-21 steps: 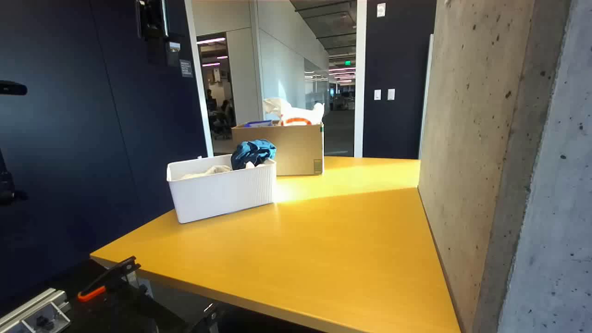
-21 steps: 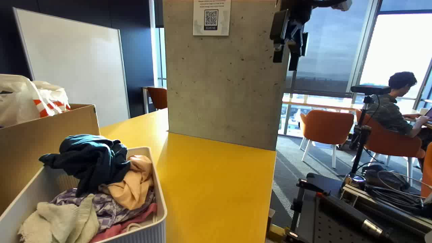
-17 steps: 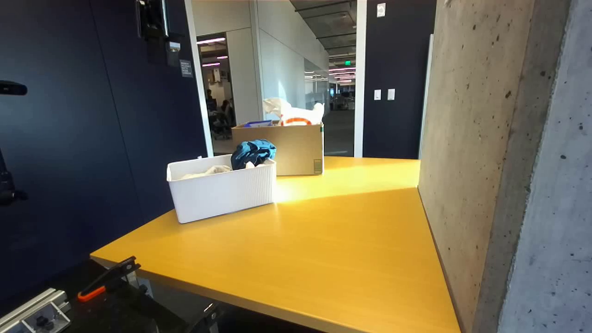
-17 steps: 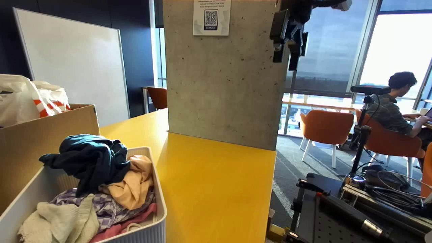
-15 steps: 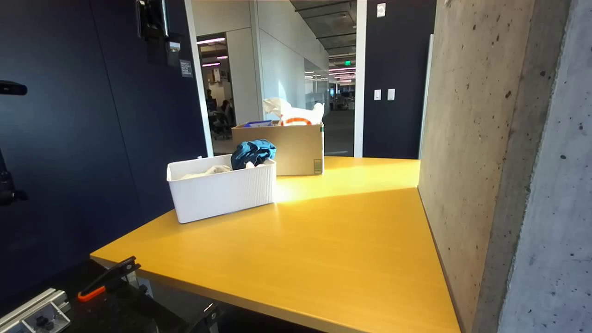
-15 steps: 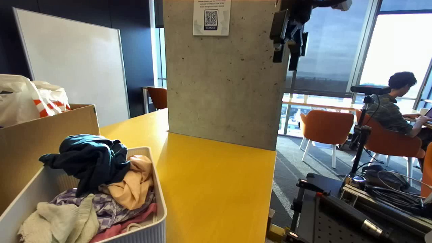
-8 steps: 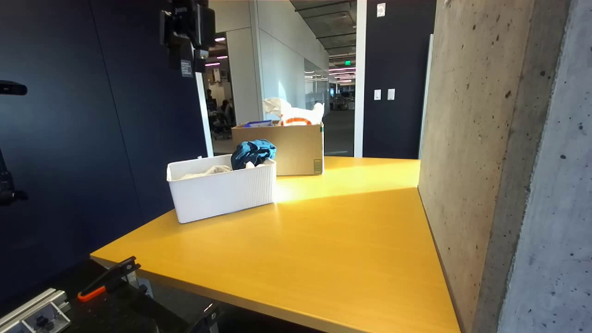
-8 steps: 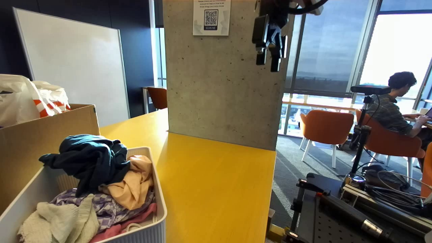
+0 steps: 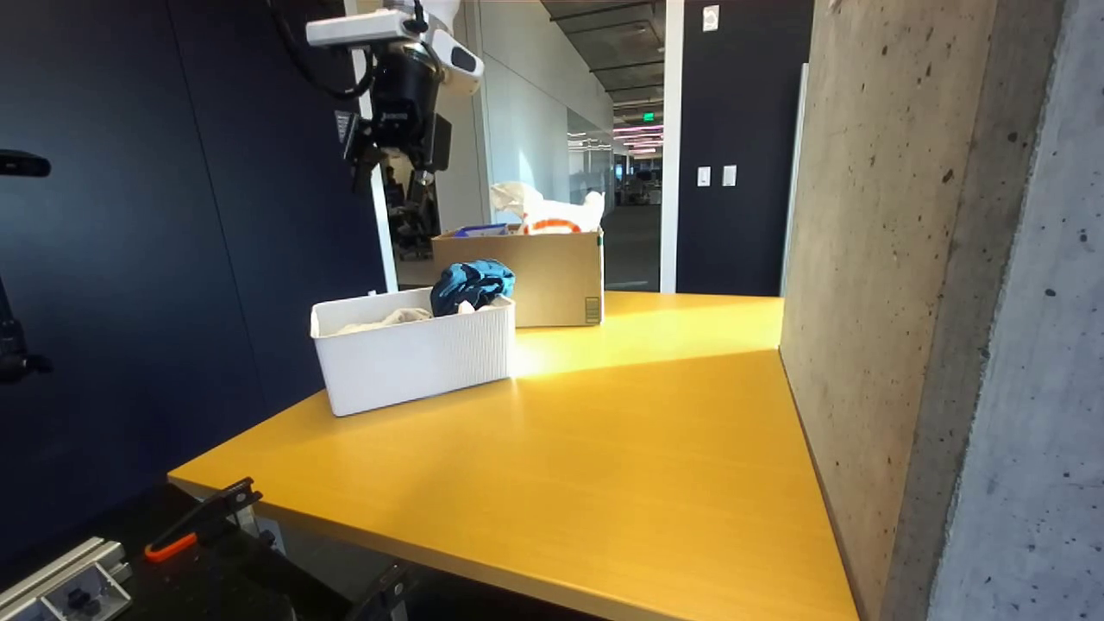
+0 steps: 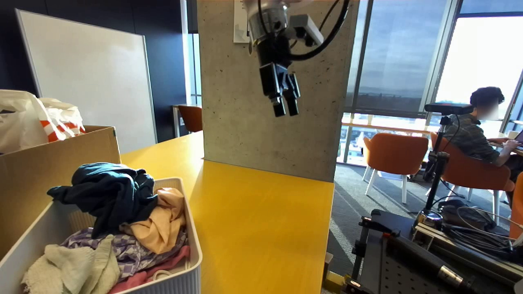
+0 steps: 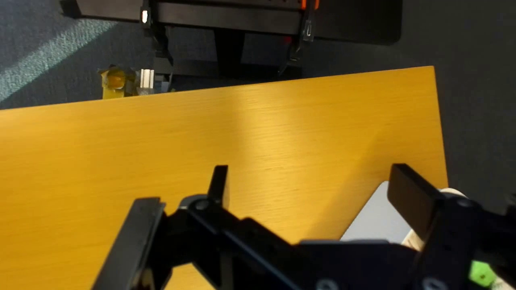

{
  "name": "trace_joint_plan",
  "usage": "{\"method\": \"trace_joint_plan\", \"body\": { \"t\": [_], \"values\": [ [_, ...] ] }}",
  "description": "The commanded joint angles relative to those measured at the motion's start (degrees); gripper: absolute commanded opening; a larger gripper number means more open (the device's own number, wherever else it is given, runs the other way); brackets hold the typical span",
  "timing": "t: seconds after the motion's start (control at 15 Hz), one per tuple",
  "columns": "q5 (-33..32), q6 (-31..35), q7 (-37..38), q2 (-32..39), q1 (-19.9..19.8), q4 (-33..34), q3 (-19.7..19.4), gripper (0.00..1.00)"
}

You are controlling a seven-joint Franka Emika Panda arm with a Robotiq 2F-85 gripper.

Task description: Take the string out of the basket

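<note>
1. The string (image 10: pixel 162 272), a thin whitish cord, lies inside the white plastic basket (image 10: pixel 186 281); in an exterior view it shows as a small loop toward the basket's 4 o'clock corner, the rest hidden or indistinct.

2. Cloths crowd it: a rose-pink cloth (image 10: pixel 141 278) just beside it at 9 o'clock, a peach cloth (image 10: pixel 159 222) at 12, a purple-and-white checked cloth (image 10: pixel 130 253) at 10, a cream cloth (image 10: pixel 67 263) farther out at 9, and a dark teal cloth (image 10: pixel 110 194) at 11, heaped above the rim.

3. The Robotiq gripper (image 11: pixel 311 177) has its jaws wide apart and nothing in its grasp; in the wrist view the yellow tabletop (image 11: pixel 274 121) shows through the gap, with the basket at 4 o'clock, partly behind a jaw. In an exterior view the robot arm (image 10: pixel 267 20) holds it in mid-air, at 2 o'clock from the basket and well apart.

4. Writing: a white plastic bag (image 9: pixel 565 212) bears a red-orange mark, brand illegible; a printed patch (image 9: pixel 592 310) on the cardboard box (image 9: pixel 517 285) and a green lit sign (image 9: pixel 649 117) are too small to read. A notice (image 10: pixel 241 20) on the concrete pillar (image 10: pixel 269 130) is mostly hidden by the arm.

5. In an exterior view the box stands near the basket at 2 o'clock, and a clamp (image 9: pixel 211 511) with an orange handle sits at 8.

6. In an exterior view, between 2 and 3 o'clock: an orange chair (image 10: pixel 396 153) and a seated person (image 10: pixel 470 139), face blurred.
</note>
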Motion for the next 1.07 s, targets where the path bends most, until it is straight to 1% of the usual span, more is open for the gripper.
{"method": "trace_joint_plan", "body": {
  "t": [0.0,0.2,0.6,0.8,1.0],
  "values": [
    [-6.37,-1.46,2.55,11.72,2.87,14.22,1.05,1.0],
    [-10.54,2.06,2.59,19.9,5.79,23.28,1.05,1.0],
    [-14.48,12.87,-0.43,35.57,10.77,40.56,0.95,1.0],
    [-13.74,15.09,-3.18,42.46,12.84,48.0,1.56,1.0],
    [-13.59,14.24,-6.51,49.1,15.35,55.83,1.82,1.0]
  ]
}}
